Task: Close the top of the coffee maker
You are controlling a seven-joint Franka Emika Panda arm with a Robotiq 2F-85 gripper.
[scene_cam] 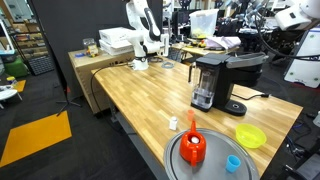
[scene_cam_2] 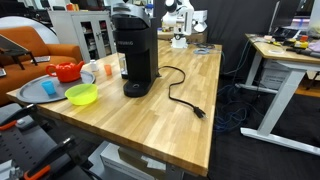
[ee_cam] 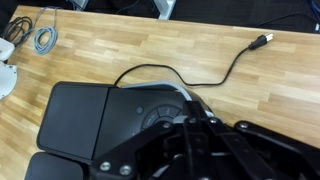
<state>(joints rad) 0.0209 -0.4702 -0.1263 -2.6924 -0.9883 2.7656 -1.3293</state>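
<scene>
Butcher-block table [scene_cam_2: 200, 90], lab room: coffee maker [scene_cam_2: 133, 55], cord trailing beside it. Top [ee_cam: 85, 115] looks partly raised still. Gripper [ee_cam: 190, 150] directly above it, jaw state unreadable; next move, judged: pushing the top down to close it.

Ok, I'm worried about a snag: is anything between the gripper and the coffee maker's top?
Nothing visible. In the wrist view the gripper hangs right over the top; the power cord lies aside on the table.
</scene>
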